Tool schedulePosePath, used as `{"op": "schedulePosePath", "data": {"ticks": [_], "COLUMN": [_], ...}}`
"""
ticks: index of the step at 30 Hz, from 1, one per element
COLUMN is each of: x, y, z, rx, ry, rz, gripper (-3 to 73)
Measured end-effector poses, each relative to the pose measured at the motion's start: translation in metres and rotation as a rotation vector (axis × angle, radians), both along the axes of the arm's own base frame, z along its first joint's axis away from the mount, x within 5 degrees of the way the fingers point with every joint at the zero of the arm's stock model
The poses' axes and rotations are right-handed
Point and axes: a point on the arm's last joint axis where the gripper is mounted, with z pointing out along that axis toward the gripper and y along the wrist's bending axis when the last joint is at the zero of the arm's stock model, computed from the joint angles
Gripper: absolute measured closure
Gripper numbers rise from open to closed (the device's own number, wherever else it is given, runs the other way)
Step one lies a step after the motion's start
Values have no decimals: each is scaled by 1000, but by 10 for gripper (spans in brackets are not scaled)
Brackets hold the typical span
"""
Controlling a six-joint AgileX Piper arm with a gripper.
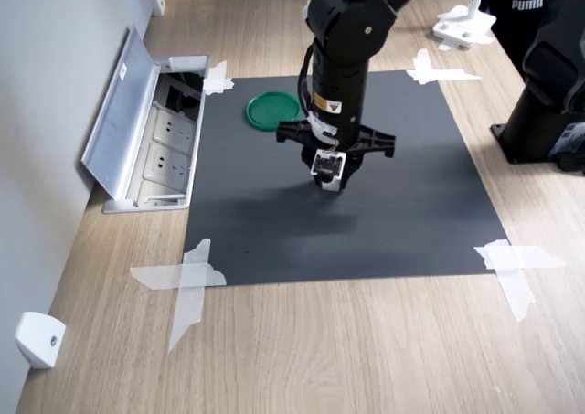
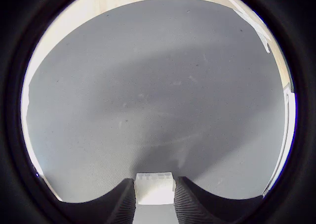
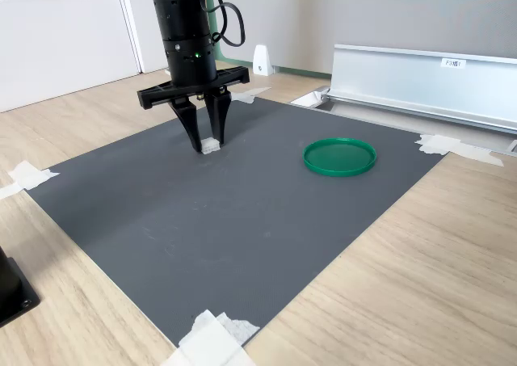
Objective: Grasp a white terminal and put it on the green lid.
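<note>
Dark grey mat point(image 3: 242, 220): gripper point(image 3: 207, 145) jaws pinching white terminal point(image 2: 155, 187) for carrying, green lid point(image 3: 339, 156) well apart, awaiting it.

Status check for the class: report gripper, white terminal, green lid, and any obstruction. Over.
Gripper down on the mat, fingers closed on the white terminal. Green lid empty, apart from the gripper. Nothing on the black mat between them.

The word "PUMA" stands in white letters on a black thing point(image 1: 539, 12) at the top of the first exterior view's right. A small label point(image 3: 454, 61) on the silver flap is too tiny to read.
</note>
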Motion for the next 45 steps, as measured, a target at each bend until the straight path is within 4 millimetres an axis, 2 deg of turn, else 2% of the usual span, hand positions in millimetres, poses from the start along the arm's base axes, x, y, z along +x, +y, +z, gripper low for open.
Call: {"op": "schedulePosePath", "data": {"ticks": [3, 6, 9, 11, 15, 18, 22, 27, 35, 45], "x": [6, 13, 23, 28, 33, 37, 44, 54, 67, 65], "y": [0, -10, -34, -54, -94, -123, -157, -184, -190, -186], "z": [29, 65, 99, 114, 128, 121, 98, 73, 33, 8], "rx": [2, 10, 15, 14, 0, -13, -25, -30, -8, 28], "ry": [-31, -73, -116, -136, -172, -159, -120, -118, -56, -30], "rz": [3, -10, -42, -77, -155, -215, -300, -353, -366, -326], "gripper": [392, 392, 392, 392, 392, 392, 392, 392, 392, 392]}}
